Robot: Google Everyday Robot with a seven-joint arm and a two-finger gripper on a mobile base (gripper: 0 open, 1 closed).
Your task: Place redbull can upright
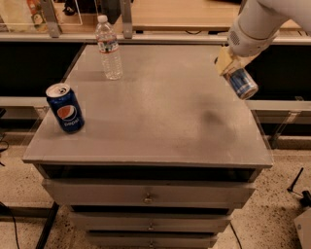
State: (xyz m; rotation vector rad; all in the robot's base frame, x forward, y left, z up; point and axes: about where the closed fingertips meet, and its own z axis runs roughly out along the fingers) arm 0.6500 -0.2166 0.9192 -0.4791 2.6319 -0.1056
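In the middle of the view stands a grey cabinet [160,97] with a flat top and a stack of drawers below, the uppermost drawer [97,192] carrying a small round knob [147,198]. It rests on a speckled floor [19,194], and a pale wooden counter [184,14] runs behind it.

From the upper right corner the robot's white arm [257,24] reaches down toward the cabinet's far right edge. A clear plastic water bottle [109,47] with a white cap stands upright near the far left part of the top. A dark blue Pepsi can [65,108] stands upright at the left edge, close to the front, well apart from the bottle.

At the end of the arm, the gripper [233,70] hangs in the air over the right edge of the top, its yellowish fingers [224,61] closed around the redbull can [243,82]. The slim blue-and-silver can is tilted, its lower end pointing down and to the right, clear of the surface. A faint dark shadow [214,119] lies on the top below it.
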